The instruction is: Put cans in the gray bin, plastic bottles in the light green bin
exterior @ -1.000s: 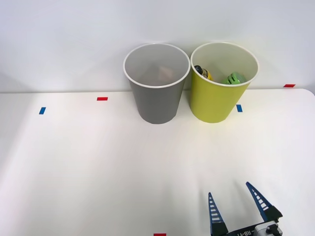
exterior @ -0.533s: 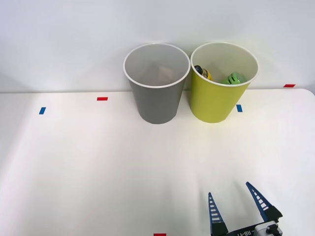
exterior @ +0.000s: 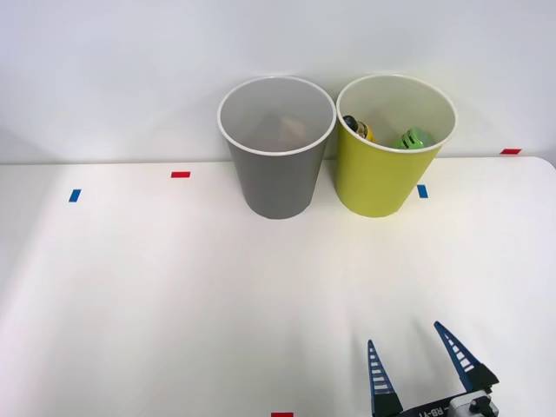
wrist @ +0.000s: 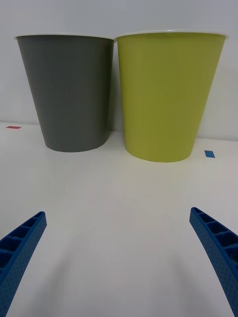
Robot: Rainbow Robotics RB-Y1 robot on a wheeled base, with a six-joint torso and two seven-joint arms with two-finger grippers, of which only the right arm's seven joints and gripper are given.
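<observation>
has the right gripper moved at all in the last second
No. The right gripper sits open at the same spot near the table's front edge, just as far from the red tape mark as before.

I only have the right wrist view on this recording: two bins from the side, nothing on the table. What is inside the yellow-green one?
Observer: From the front view, the light green bin holds a bright green bottle and a yellow bottle with a dark cap, both seen only in part.
Operator: And the gray one?
Observer: Inside the gray bin there is a faint orange-pale shape, likely the can; I cannot make out more.
Operator: Where is the gripper relative to the bins?
Observer: The right gripper is open, at the table's near edge, nearer the light green bin's side.
</observation>
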